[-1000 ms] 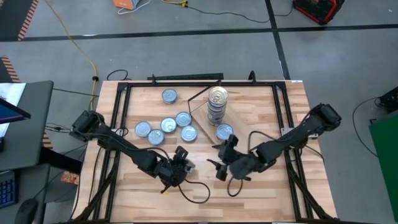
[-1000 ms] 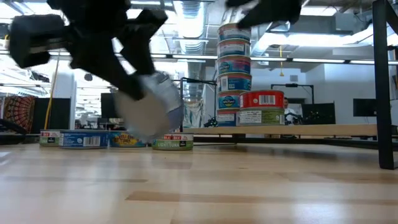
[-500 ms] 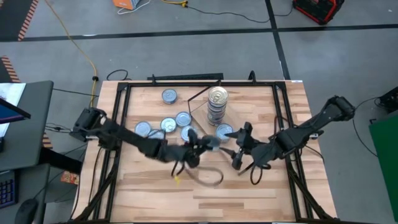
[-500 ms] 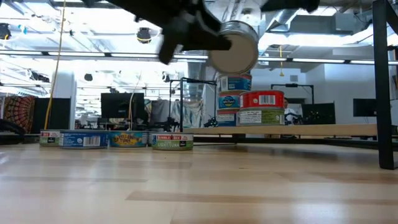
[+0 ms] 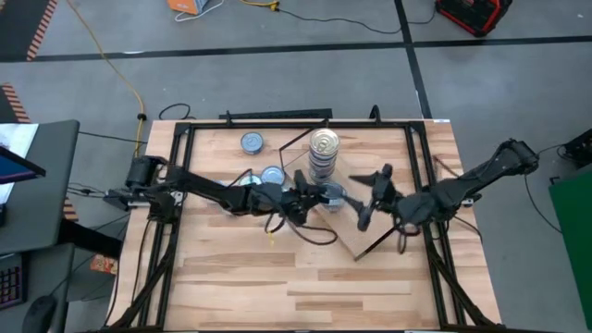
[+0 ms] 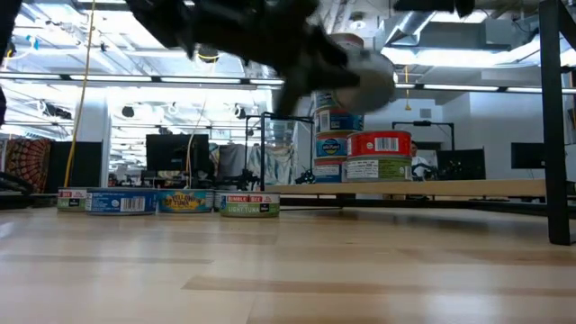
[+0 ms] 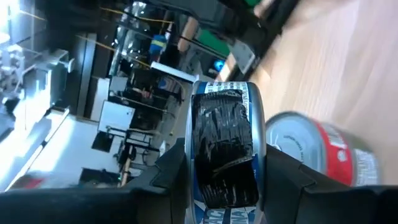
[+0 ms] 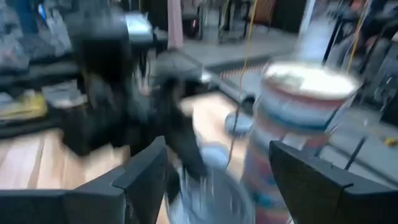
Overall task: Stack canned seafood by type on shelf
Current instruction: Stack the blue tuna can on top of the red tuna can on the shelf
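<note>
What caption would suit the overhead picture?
Left gripper carries a tin toward the tall stack on the shelf; right gripper rises, partly open.

You have a plank counter (image 5: 370, 277) on a dark metal frame, standing on a grey floor (image 5: 277, 83) crossed by dark tape lines. At the upper left of the high view a yellow cable (image 5: 111, 65) runs down toward the counter's corner. An orange object (image 5: 190, 7) lies at the top edge, a red and black case (image 5: 474, 14) at the upper right, and a dark side desk (image 5: 32, 185) at the left edge.
</note>
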{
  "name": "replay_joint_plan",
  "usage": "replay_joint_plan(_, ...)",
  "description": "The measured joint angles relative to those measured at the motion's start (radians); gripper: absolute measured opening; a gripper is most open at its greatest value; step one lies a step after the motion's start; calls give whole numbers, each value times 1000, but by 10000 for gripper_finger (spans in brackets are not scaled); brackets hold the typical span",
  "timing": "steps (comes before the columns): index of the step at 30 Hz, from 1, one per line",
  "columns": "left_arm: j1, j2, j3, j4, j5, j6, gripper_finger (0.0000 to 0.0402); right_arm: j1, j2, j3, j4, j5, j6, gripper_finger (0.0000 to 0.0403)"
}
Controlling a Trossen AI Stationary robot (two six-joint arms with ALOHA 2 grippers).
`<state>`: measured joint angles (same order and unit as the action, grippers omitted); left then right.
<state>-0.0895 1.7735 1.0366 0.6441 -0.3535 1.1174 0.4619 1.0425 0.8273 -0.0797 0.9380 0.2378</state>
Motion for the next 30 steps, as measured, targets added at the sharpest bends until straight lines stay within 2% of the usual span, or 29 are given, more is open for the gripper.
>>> replay_joint_plan(2, 9, 59, 37, 3, -8, 38, 140, -1, -32, 1, 22, 3, -50, 301)
replay_joint_plan(5, 15, 128, 88, 2, -119, 78, 140, 0, -59, 1, 29, 4, -76, 301)
replay_joint_plan(8, 27, 147, 111, -4, -140, 106, 140, 12, -74, 1, 36, 5, -106, 301)
replay_joint_plan(15, 30, 146, 114, -18, -111, 127, 142, 14, -91, 1, 49, 6, -149, 301)
replay_joint_plan(19, 31, 146, 115, -69, -20, 88, 154, 14, -91, 1, 66, 6, -168, 301)
replay_joint_plan(30, 30, 145, 115, -113, -10, -2, 162, 15, -90, 1, 66, 3, -183, 301)
